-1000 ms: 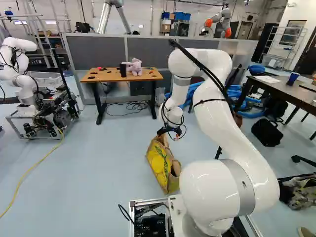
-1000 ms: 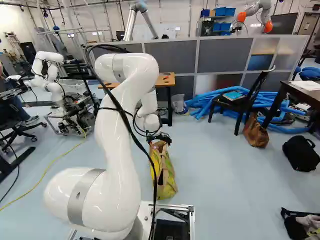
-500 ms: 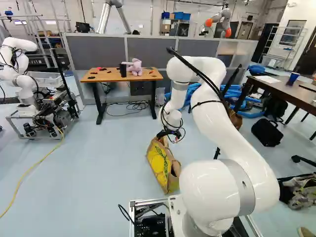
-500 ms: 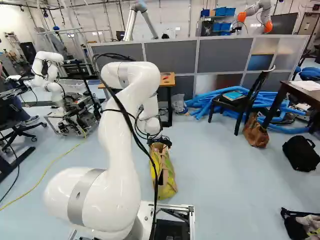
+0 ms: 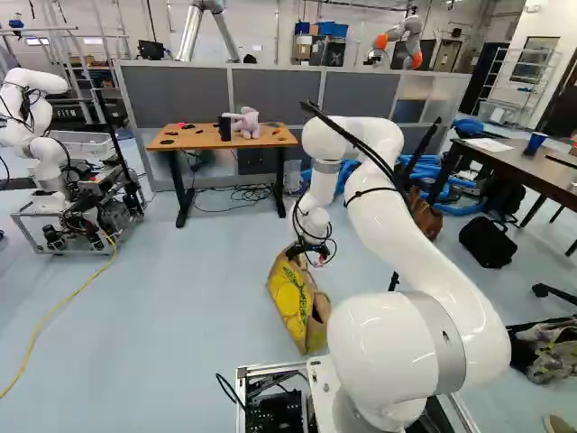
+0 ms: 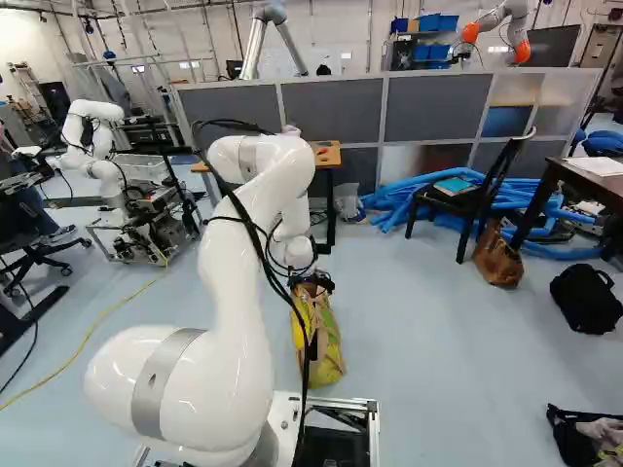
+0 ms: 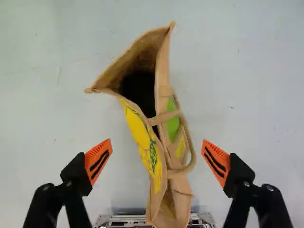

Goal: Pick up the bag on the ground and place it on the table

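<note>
- See the tan bag [image 7: 140, 133] on the floor [image 5: 180, 298], just ahead of the base [image 7: 126, 220], upright with a slight lean and with yellow and green patches on its sides.
- Look down into a dark, gaping mouth [image 7: 137, 90], and find a handle [image 7: 191, 151] looped outward over one side.
- Find the gripper [image 5: 308, 256] over the bag, at its top in both base views.
- Count it as released in the wrist view: fingers spread wide, one to each side of the bag's narrower end, orange pads [image 7: 99, 159] facing inward, bare floor visible between each finger and the bag.
- Follow the white arm [image 5: 388, 203] from the joint at the foot of the left base view, up, over and down to the bag.
- Beyond the bag, spot the wooden table [image 5: 194, 140], with a pink stuffed toy [image 5: 248, 124] and a black object [image 5: 225, 128] side by side on top.
- Behind the table, see a grey partition [image 5: 180, 95].
- At the left of the left base view, notice another robot [image 5: 41, 149] near a yellow cable [image 5: 54, 311].
- Toward the right of the right base view, find blue tubes [image 6: 399, 199], a black chair [image 6: 477, 199], a brown bag [image 6: 498, 261] and a black bag [image 6: 587, 300].
</note>
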`<state>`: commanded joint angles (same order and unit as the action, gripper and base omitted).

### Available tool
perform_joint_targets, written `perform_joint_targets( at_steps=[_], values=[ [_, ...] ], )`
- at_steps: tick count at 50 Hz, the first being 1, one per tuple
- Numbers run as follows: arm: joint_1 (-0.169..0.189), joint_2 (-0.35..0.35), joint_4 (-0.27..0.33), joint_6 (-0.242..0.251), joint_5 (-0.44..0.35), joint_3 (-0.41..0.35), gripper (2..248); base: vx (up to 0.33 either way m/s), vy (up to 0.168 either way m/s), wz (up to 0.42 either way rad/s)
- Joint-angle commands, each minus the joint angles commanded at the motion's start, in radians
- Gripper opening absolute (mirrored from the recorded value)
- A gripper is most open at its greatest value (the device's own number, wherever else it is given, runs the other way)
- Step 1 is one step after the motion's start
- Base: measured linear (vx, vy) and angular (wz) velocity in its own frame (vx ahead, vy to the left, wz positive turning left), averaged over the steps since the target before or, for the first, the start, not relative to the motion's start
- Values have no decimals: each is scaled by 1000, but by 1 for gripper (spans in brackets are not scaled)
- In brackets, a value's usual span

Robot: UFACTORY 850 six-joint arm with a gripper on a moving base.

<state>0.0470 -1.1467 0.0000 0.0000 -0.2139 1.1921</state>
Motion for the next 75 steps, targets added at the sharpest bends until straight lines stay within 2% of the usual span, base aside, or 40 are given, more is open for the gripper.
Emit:
perform_joint_targets(
  at_steps=[4, 9, 32, 36, 46, 75],
  values=[
    [0, -15, 0, 6, 0, 11, 247, 0, 0, 0],
    [0, -33, 0, 40, 0, 26, 247, 0, 0, 0],
    [0, -119, 0, 273, 0, 95, 247, 0, 0, 0],
    [0, -134, 0, 298, 0, 107, 247, 0, 0, 0],
    [0, -171, 0, 313, 0, 138, 247, 0, 0, 0],
    [0, -279, 0, 315, 0, 234, 247, 0, 0, 0]
  ],
)
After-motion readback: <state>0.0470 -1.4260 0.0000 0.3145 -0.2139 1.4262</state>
